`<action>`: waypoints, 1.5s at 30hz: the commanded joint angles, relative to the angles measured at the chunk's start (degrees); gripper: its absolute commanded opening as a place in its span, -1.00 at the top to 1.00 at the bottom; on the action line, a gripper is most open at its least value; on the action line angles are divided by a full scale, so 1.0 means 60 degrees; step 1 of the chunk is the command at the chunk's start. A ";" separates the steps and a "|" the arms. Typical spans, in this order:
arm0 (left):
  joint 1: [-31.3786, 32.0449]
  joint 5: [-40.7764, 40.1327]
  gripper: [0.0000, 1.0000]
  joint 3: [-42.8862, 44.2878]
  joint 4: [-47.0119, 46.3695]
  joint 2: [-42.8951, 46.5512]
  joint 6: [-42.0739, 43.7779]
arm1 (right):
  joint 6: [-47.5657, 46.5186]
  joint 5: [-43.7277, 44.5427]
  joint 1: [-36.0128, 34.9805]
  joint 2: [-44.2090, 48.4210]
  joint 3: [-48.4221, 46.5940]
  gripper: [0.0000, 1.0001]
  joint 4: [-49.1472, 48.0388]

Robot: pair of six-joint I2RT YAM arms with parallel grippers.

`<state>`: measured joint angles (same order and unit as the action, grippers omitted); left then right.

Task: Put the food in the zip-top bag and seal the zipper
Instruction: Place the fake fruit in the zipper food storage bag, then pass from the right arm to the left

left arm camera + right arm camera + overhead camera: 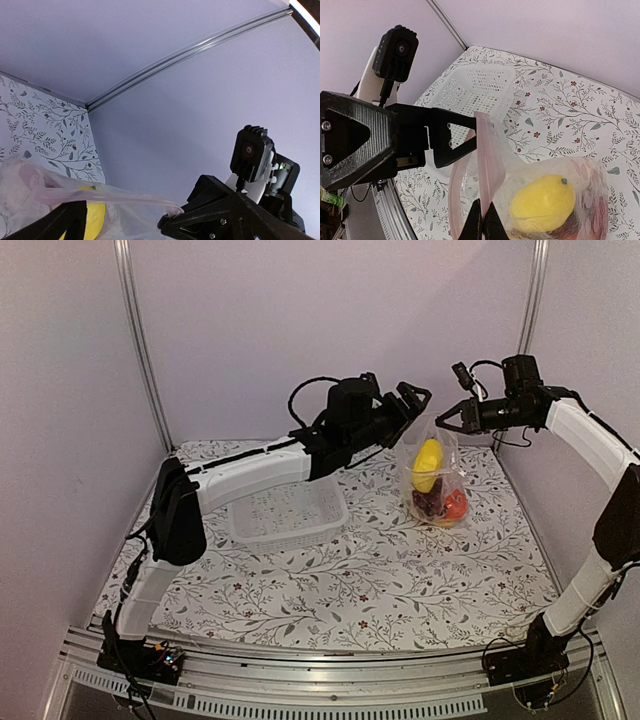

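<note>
The clear zip-top bag (pixel 436 485) hangs upright between both grippers at the back right, its bottom at the tablecloth. Inside it are a yellow lemon (pixel 428 465), dark red grapes (pixel 428 502) and an orange tomato (pixel 456 506). My left gripper (pixel 416 402) is open at one top corner, as seen in the right wrist view (pixel 474 131). My right gripper (pixel 446 420) is shut on the pinkish zipper (pixel 487 165), its fingertips (pixel 479 225) pinching it. One lip bows out, so the mouth gapes. The lemon (pixel 547 202) fills the bag's upper part.
A white slotted basket (pixel 288 512) stands on the floral tablecloth (pixel 330 580) under the left arm, left of the bag. Lilac walls close in behind and at both sides. The right gripper (pixel 170 217) with its camera (pixel 252 150) shows in the left wrist view.
</note>
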<state>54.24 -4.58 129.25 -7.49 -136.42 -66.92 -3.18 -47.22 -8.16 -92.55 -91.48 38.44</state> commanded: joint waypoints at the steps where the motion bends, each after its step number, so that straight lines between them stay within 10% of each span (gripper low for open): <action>1: 0.0134 -0.0335 -0.99 0.0102 -0.0501 0.0621 0.2557 | 0.0005 -0.0231 0.0071 -0.0096 -0.0208 1.00 -0.0118; 10: 0.0389 0.1070 -0.99 -0.3607 -0.1968 0.3829 0.7491 | -0.0654 -0.0753 0.0063 0.0440 0.0188 1.00 -0.0064; 19: 0.0950 0.2785 -0.99 -0.5523 -0.0229 0.5479 1.1038 | -0.1378 -0.1364 -0.0206 0.0758 0.0205 1.00 0.0691; 31: 0.3005 0.1430 -0.37 -0.4032 0.5283 0.4973 1.5971 | -0.3414 -0.2278 -0.1020 0.1565 -0.0188 1.00 0.2953; 45: 0.3308 -0.0525 -0.32 -0.1042 0.8921 0.2640 1.4947 | -0.3221 -0.2305 -0.1296 0.0968 -0.0207 1.00 0.2723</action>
<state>74.35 -5.06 120.27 38.04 -119.13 24.51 -21.98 -59.02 -15.35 -86.35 -90.83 56.07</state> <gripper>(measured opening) 0.688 0.004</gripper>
